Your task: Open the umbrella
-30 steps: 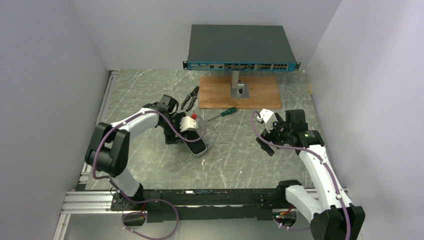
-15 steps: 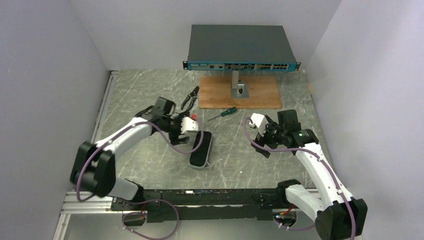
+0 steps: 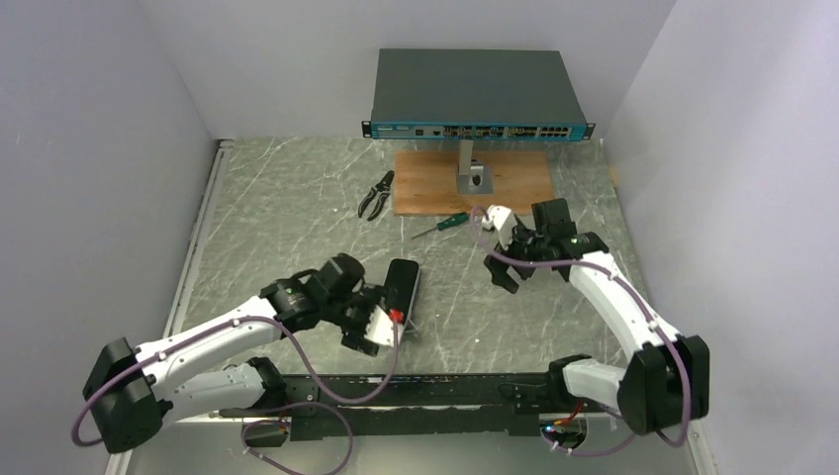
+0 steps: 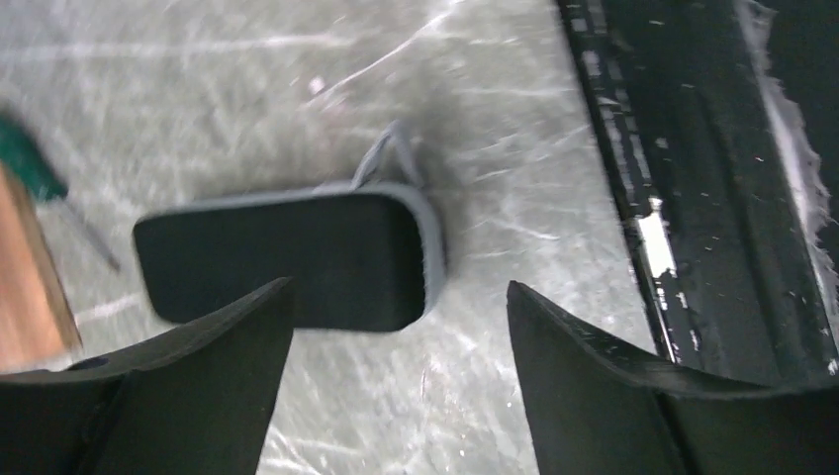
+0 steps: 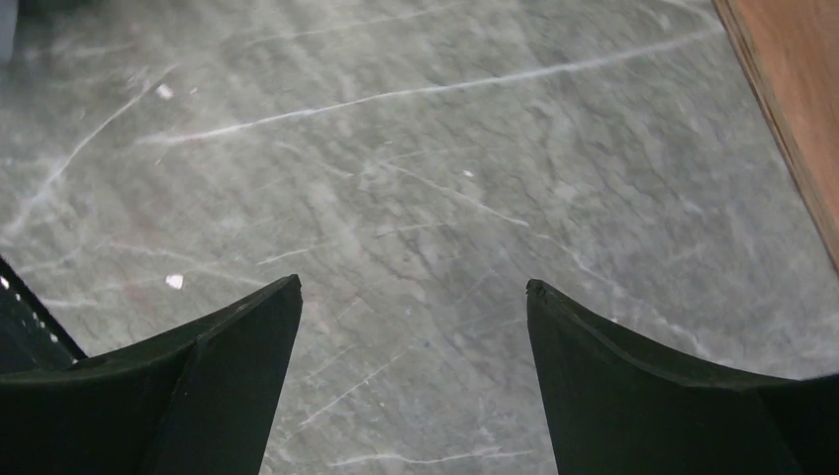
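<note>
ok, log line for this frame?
umbrella: folded, flat on table | left gripper: open, at its near end | right gripper: open, empty, over table

Your top view is lit soft and even from overhead, so the marble table [image 3: 297, 198] reads clean and you only get faint shadows under the arms. Left wrist view is your rough one: motion blur smears the umbrella [image 4: 287, 259] and the screwdriver [image 4: 35, 178] at 9 o'clock, and there's a hot glare patch on the black rail [image 4: 648, 228] at 3 o'clock. The left gripper [image 4: 398, 285] is just a dark silhouette at 6 o'clock. Right wrist view is sharper, marble veins crisp, slightly soft toward 12 o'clock.
</note>
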Controlling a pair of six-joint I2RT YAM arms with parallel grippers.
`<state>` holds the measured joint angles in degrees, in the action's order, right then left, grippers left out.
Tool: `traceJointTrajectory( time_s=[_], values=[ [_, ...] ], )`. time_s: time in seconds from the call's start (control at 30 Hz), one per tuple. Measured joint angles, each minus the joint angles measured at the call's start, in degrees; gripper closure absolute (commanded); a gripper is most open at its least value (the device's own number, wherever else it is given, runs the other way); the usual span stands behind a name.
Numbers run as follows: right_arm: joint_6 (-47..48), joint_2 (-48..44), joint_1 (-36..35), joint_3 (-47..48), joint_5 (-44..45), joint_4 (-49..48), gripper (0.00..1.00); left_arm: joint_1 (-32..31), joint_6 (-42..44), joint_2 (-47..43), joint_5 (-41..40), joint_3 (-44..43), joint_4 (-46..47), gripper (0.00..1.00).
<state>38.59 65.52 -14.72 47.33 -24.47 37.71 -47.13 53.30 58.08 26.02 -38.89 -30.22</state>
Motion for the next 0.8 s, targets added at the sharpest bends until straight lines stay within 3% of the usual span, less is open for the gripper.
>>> traceJointTrajectory(
  time_s=[0.2,0.37,0.57,0.8],
  values=[
    [-4.68,5.18,8.28,4.59,-1.88,0.24,0.15,-14.27,6.95,5.66,-0.94,-0.26,-0.83,0.41],
    [-5.53,3.74,8.63,4.59,-3.02,1.05,0.15,-16.06,12.59,13.9,-2.19,-1.53,-1.86,0.49],
    [-5.31,2.69,8.52,4.59,-3.69,2.03,0.15,-11.28,13.14,20.2,-6.21,-2.27,-2.08,0.52],
    [-3.67,2.69,8.52,4.59,-4.79,2.93,0.16,2.99,15.56,16.06,-7.91,-0.74,-3.1,0.46]
  ],
)
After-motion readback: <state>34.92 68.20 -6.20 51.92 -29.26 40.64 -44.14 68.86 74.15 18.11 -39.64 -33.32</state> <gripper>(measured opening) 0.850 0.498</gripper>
